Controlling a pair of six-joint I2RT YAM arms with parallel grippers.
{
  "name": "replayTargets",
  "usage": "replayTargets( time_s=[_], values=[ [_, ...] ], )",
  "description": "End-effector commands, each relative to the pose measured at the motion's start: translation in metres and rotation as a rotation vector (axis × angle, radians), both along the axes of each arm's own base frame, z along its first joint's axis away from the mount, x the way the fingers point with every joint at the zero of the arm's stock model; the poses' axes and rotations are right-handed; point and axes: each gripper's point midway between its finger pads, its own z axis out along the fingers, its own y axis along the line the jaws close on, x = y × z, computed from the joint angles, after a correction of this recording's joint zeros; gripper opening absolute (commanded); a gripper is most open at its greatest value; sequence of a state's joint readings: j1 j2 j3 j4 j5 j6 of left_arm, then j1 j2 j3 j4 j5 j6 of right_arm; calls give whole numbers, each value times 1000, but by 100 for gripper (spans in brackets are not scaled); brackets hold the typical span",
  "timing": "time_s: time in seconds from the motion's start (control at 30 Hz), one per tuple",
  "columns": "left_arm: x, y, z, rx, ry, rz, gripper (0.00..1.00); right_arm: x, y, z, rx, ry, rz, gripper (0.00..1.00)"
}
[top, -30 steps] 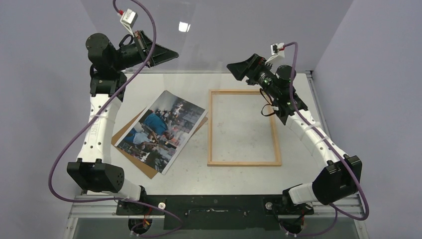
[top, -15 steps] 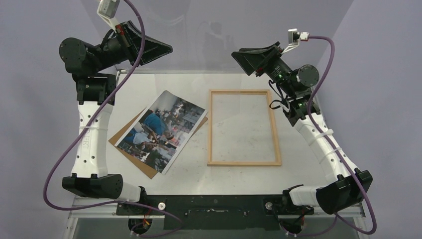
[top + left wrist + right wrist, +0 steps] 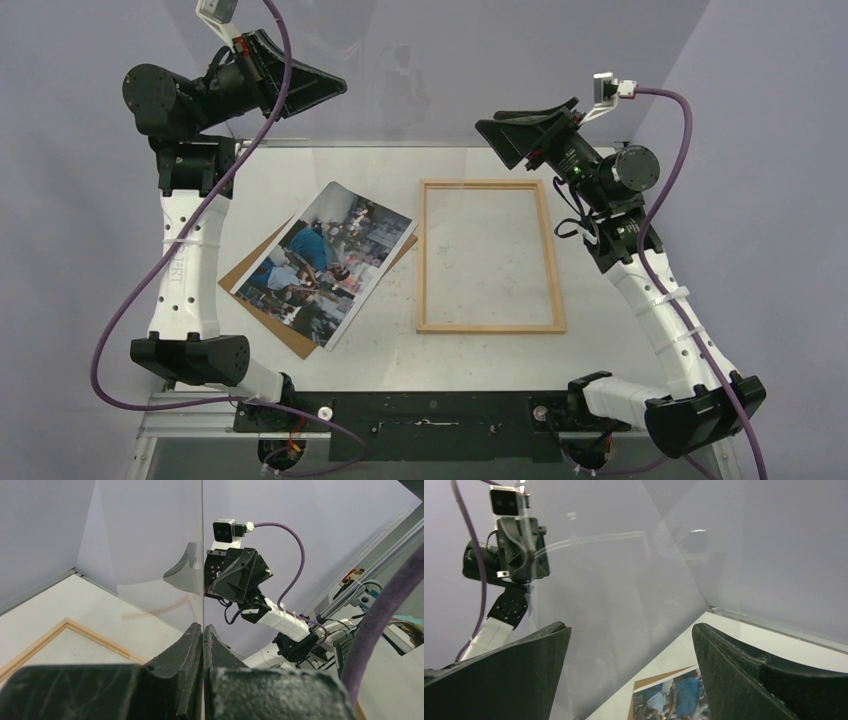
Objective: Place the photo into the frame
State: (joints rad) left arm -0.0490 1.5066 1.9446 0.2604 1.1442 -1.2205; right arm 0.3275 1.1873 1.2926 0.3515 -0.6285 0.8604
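The glossy rectangular colour photo (image 3: pixel 325 262) lies on a flat brown backing board (image 3: pixel 252 266), well below the left pincer (image 3: pixel 338 90), which is pressed together on the edge of a clear sheet. The thin light-wood rectangular frame (image 3: pixel 421 255) lies below the spread right pincer (image 3: pixel 487 126). The print is likely light, bendy and slick; an overhanging corner suits gripping

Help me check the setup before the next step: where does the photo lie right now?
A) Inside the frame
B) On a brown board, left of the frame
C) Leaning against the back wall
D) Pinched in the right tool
B: the photo lies flat and askew on the brown board, left of the frame, with neither tool touching it.
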Motion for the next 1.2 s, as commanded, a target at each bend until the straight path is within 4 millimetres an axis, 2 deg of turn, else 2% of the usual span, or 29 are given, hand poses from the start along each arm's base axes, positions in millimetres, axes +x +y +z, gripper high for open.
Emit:
replayTargets(
  time_s=[0.0,0.17,0.23,0.43,0.57,0.67,0.87,1.03,1.1,1.17],
  values=[
    [-40,-1,32,-8,-177,-28,0,11,-24,21,-7,-44,-178,97],
    [-51,-1,37,-24,-189,-47,0,22,-13,19,17,-36,-128,98],
    [-53,-1,40,-32,-190,-53,0,20,-9,26,56,-50,-87,98],
    [-62,0,48,-45,-195,-54,0,3,-9,49,146,-77,-21,99],
    [-56,0,48,-50,-176,-47,0,-13,-8,55,161,-92,28,98],
    [-56,2,51,-50,-181,-40,0,-15,-13,50,153,-77,-2,98],
    [-56,1,53,-55,-190,-46,0,8,-36,31,107,-3,-212,100],
    [-57,1,53,-61,-182,-47,0,15,-30,29,122,24,-183,100],
    [-58,1,53,-62,-182,-47,0,12,-25,33,135,9,-143,99],
    [-56,1,52,-62,-172,-43,0,1,-17,42,154,-36,-55,98]
  ],
)
